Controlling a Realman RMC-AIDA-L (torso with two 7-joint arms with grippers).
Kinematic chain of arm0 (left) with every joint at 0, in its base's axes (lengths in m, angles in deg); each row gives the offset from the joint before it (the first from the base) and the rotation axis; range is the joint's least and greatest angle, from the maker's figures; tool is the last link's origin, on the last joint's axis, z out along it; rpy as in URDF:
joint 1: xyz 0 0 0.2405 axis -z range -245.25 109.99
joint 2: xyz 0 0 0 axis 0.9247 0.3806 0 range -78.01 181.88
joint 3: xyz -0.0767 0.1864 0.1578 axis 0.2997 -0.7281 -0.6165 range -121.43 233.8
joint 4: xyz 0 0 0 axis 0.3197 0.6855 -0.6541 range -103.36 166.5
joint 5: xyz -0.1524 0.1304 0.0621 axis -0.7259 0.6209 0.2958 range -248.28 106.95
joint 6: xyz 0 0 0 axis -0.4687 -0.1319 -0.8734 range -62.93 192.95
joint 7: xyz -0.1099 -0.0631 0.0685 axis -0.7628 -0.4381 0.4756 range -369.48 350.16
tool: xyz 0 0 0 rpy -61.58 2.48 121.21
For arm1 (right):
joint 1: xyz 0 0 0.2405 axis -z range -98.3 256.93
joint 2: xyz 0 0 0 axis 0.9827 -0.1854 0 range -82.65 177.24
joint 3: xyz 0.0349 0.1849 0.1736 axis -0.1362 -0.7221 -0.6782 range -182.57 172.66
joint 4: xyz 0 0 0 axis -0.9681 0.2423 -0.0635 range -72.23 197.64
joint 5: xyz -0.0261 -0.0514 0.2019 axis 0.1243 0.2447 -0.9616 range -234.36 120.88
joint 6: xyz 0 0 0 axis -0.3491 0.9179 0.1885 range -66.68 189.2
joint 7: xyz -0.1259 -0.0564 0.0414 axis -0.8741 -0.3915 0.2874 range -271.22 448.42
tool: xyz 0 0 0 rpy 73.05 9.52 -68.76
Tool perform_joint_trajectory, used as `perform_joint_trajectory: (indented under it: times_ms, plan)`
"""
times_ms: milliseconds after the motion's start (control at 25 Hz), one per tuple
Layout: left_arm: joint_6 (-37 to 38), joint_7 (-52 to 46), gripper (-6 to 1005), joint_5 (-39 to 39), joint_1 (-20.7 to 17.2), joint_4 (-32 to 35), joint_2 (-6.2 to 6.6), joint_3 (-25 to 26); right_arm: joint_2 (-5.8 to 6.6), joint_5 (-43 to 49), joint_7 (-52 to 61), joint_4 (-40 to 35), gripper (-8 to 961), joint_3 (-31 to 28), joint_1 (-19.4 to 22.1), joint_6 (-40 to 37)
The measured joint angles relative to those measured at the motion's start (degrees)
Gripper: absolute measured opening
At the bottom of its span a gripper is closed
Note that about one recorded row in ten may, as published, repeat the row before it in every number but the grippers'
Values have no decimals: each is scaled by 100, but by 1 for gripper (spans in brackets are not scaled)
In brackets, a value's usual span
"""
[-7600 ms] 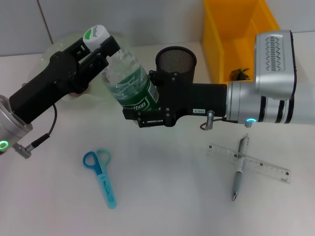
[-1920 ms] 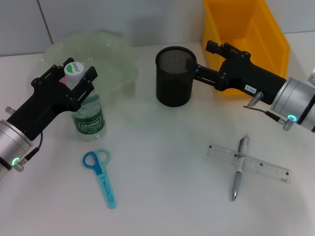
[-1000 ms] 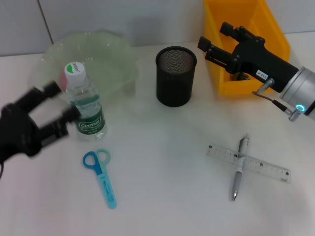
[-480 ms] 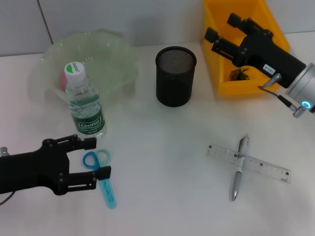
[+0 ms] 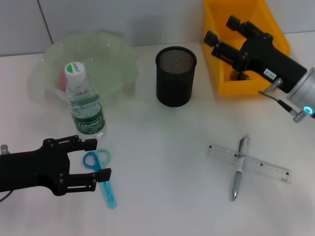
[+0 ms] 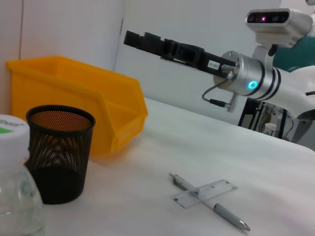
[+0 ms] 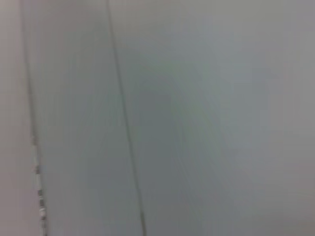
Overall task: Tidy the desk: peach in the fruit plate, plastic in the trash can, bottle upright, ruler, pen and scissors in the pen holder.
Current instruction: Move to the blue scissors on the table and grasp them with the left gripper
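Water bottle upright on desk, just in front of fruit plate; pink peach shows in plate behind it. So bottle + peach steps look done.

Yellow bin holds a dark scrap, prob. the plastic — can't tell for sure.

Still loose on desk: blue scissors, and pen lying across clear ruler, well apart from mesh pen holder.

Left claw low over desk, arm reaching in from robot's left edge, fingers apart w/ scissors on desk well below them. Judged: holding still, not lined up on scissors, not yet closed.

Right claw raised over the bin, arm angled back toward right edge, fingers apart, holding nothing; on the move.
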Motion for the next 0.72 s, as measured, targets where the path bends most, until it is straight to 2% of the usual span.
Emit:
perform_joint_trajectory:
  times_ms: [160, 200, 240, 280, 440, 640, 720]
  plan:
    - [-9, -17, 835, 2, 22, 5, -3, 16, 95, 257, 525, -424, 786, 338, 258, -339]
    - [-9, -17, 836, 2, 22, 5, -3, 16, 181, 709, 1066, -895, 786, 419, 435, -556]
    - [-9, -17, 836, 2, 22, 5, -3, 16, 181, 709, 1066, -895, 786, 419, 435, -556]
    - [-2, -24, 836, -10, 25, 6, -7, 34, 238, 1030, 1347, -1137, 785, 415, 512, -680]
    - [6, -94, 836, -31, 39, 10, -10, 52, 574, 2167, 2283, -1729, 785, 350, 677, -1343]
    - [-4, -246, 836, -51, 55, 16, -15, 53, 1069, 3065, 3180, -2037, 784, 340, 672, -2188]
    - [5, -393, 836, -58, 65, 56, -16, 45, 1164, 3286, 3348, -2155, 783, 318, 656, -2403]
